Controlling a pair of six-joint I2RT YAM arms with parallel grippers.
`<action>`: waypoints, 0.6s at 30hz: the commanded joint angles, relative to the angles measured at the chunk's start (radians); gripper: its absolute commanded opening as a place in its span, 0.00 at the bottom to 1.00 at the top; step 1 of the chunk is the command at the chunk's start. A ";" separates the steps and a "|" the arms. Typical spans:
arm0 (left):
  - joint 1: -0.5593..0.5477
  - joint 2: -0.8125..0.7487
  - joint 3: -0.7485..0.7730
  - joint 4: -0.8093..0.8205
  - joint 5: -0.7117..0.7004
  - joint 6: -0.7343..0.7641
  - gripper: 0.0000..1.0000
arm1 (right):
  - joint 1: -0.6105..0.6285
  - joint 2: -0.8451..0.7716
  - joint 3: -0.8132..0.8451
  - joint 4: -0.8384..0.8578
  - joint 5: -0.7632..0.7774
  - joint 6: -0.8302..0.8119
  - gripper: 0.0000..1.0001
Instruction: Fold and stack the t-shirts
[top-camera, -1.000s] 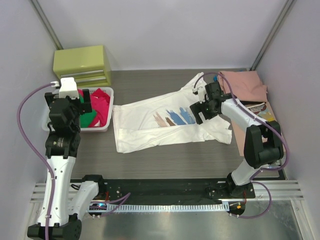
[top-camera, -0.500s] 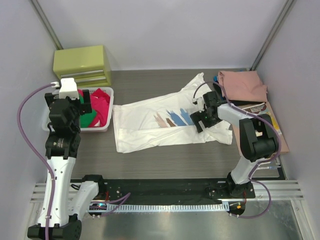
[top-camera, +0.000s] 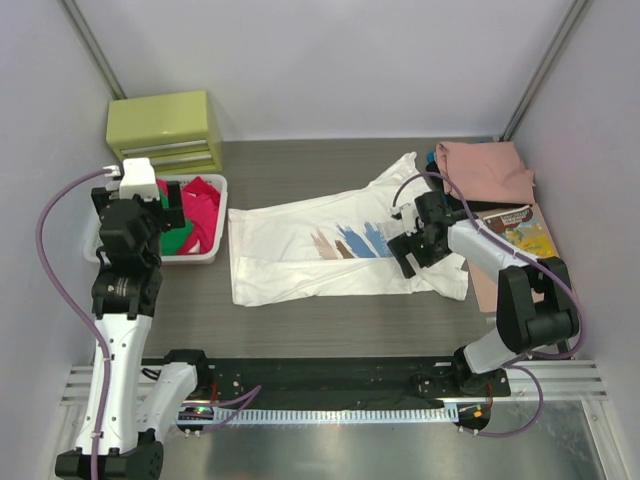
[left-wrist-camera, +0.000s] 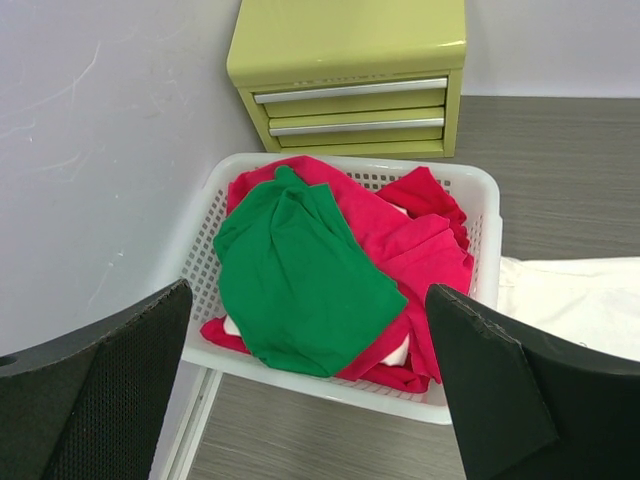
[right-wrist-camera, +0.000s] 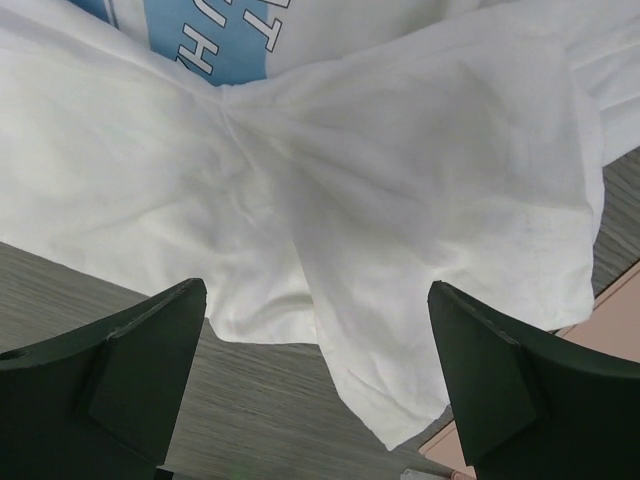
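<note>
A white t-shirt (top-camera: 320, 255) with blue, brown and pink brush strokes lies spread across the middle of the table. My right gripper (top-camera: 408, 250) hovers open over its right sleeve (right-wrist-camera: 440, 300), nothing between the fingers. A folded salmon-pink t-shirt (top-camera: 487, 172) lies at the back right. In the white basket (left-wrist-camera: 482, 215) at the left lie a green t-shirt (left-wrist-camera: 300, 275) and a red t-shirt (left-wrist-camera: 420, 250). My left gripper (left-wrist-camera: 310, 420) hangs open above the basket's near rim, empty.
A yellow-green drawer unit (top-camera: 165, 130) stands at the back left behind the basket (top-camera: 216, 254). A thin book (top-camera: 525, 225) with a yellowish cover lies at the right under the salmon shirt's edge. Walls close in on the left, back and right.
The right gripper has moved toward the near side along the white shirt's right edge, and the shirt's right part has shifted slightly. The left arm has stayed still.
</note>
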 joint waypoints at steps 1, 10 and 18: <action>0.006 -0.023 -0.023 0.032 0.037 -0.017 1.00 | 0.003 -0.090 -0.046 0.034 0.021 -0.006 1.00; 0.008 0.200 0.151 -0.170 0.273 -0.015 1.00 | 0.006 -0.467 0.039 0.177 0.157 0.018 1.00; -0.302 0.424 0.187 -0.206 0.152 0.003 1.00 | -0.066 -0.466 0.193 0.098 0.133 0.081 1.00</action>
